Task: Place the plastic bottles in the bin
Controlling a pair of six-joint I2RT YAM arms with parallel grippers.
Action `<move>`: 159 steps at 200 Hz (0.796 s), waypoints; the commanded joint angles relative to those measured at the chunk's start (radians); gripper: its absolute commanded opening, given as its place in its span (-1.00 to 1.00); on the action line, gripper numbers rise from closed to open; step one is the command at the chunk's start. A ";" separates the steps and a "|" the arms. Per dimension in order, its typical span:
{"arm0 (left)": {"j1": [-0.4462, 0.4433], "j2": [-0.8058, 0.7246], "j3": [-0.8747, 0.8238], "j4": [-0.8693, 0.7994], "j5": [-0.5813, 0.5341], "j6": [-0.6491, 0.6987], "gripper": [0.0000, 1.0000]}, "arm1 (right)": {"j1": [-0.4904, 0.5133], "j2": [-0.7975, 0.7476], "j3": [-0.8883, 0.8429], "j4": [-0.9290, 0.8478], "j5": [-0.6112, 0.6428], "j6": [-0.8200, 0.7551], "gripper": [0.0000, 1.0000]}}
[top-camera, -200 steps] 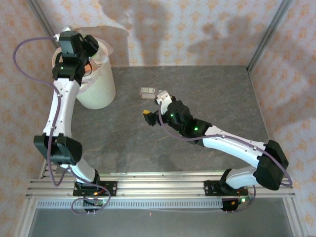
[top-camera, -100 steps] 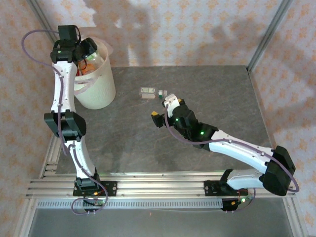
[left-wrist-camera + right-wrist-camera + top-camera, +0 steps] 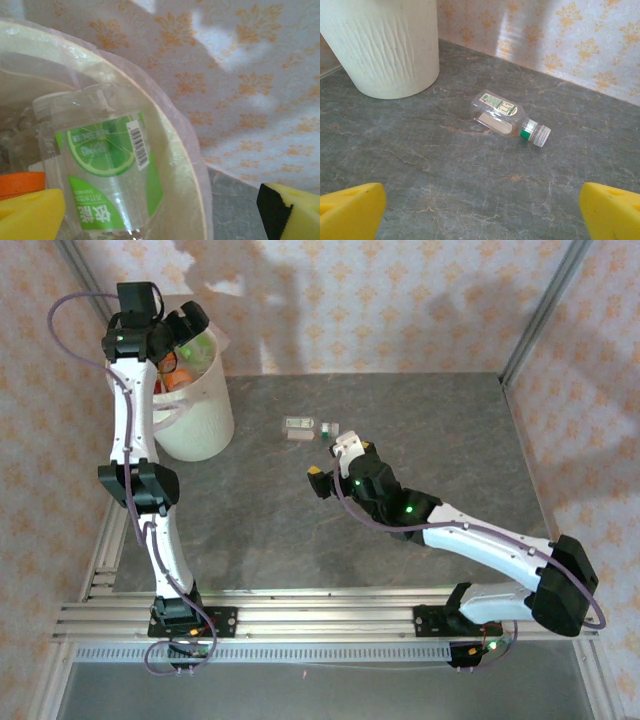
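**One bottle lies on the open table; both grippers are empty**

The right gripper gapes wide, holding nothing, unmoved since half a second ago; just beyond it a small clear plastic bottle with a green neck band lies on its side on the bare grey marbled table, with free room all round; farther off, the left gripper, spread wide and empty, has edged slightly back over the large cream-white round bin; inside the bin lie a clear lime-labelled bottle and an orange cap.

left arm, right arm: white links, black joint housings | purple cables looped outside | green LEDs on joints | left gripper, right gripper: yellow pads, black-backed | black base plates on aluminium rail
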 commanded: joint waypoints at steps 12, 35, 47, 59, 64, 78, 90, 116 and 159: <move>-0.006 -0.085 -0.009 0.042 0.134 -0.059 1.00 | -0.003 0.021 0.023 -0.002 0.087 0.054 0.98; -0.054 -0.139 -0.068 0.052 0.137 -0.064 1.00 | -0.026 0.017 0.030 -0.012 0.172 0.181 0.99; -0.102 -0.185 -0.121 0.052 0.090 -0.058 1.00 | -0.060 0.004 0.030 -0.027 0.176 0.277 0.99; -0.163 -0.238 -0.205 0.077 0.032 -0.062 1.00 | -0.096 -0.012 0.028 -0.047 0.163 0.347 0.99; -0.195 -0.288 -0.252 0.095 0.006 -0.066 1.00 | -0.110 -0.020 0.025 -0.052 0.160 0.370 0.99; -0.286 -0.386 -0.392 0.176 -0.085 -0.074 1.00 | -0.145 -0.044 0.015 -0.068 0.140 0.406 0.99; -0.363 -0.459 -0.530 0.274 -0.158 -0.128 1.00 | -0.165 -0.060 0.006 -0.088 0.146 0.422 0.99; -0.504 -0.546 -0.760 0.382 -0.356 -0.284 1.00 | -0.194 -0.110 -0.017 -0.136 0.195 0.438 0.99; -0.687 -0.546 -0.977 0.407 -0.618 -0.562 1.00 | -0.228 -0.182 -0.073 -0.179 0.227 0.479 0.99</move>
